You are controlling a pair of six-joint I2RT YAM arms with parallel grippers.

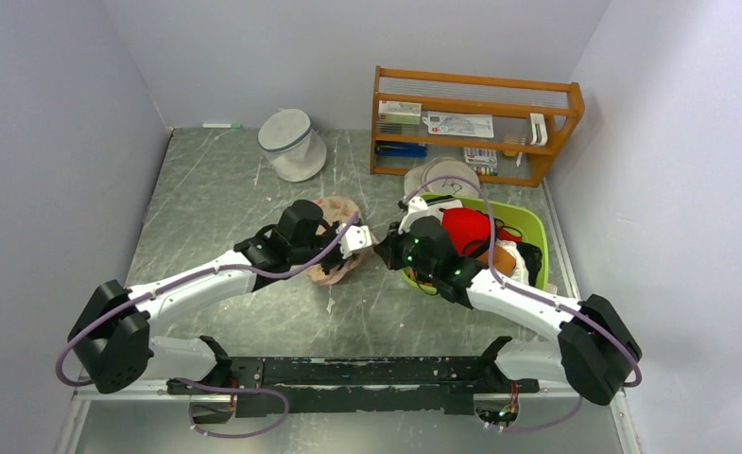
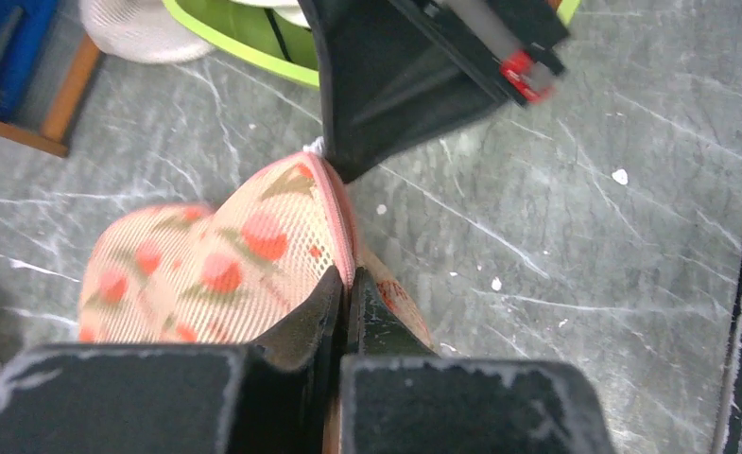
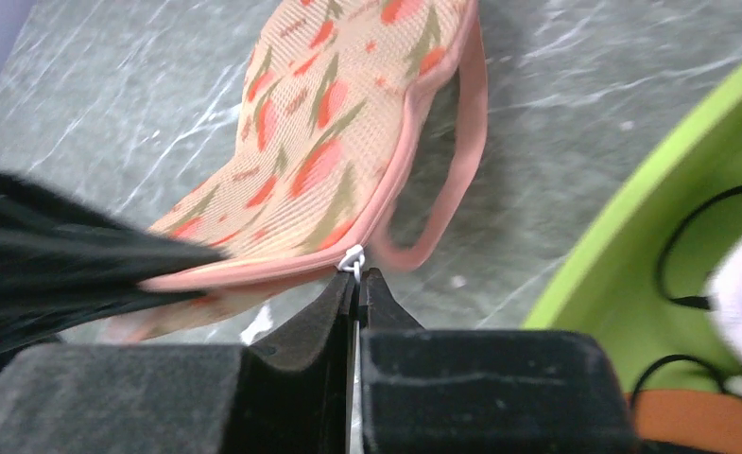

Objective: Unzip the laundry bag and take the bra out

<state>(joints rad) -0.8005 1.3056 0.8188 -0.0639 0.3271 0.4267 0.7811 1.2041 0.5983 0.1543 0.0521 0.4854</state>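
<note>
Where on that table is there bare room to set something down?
Two bare patches: the table's left side, between wall, white mesh bag and left arm; and the near strip between that arm and the right arm. Crowded: the centre around the laundry bag, and the right, with green basket and wooden rack.

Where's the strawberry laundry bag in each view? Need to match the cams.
Top external: bag at table centre, partly under the left arm.
Left wrist: bag lower left, edge pinched in the left gripper.
Right wrist: bag upper centre, zip pull in the right gripper.
Shared landmark: green bin.
</note>
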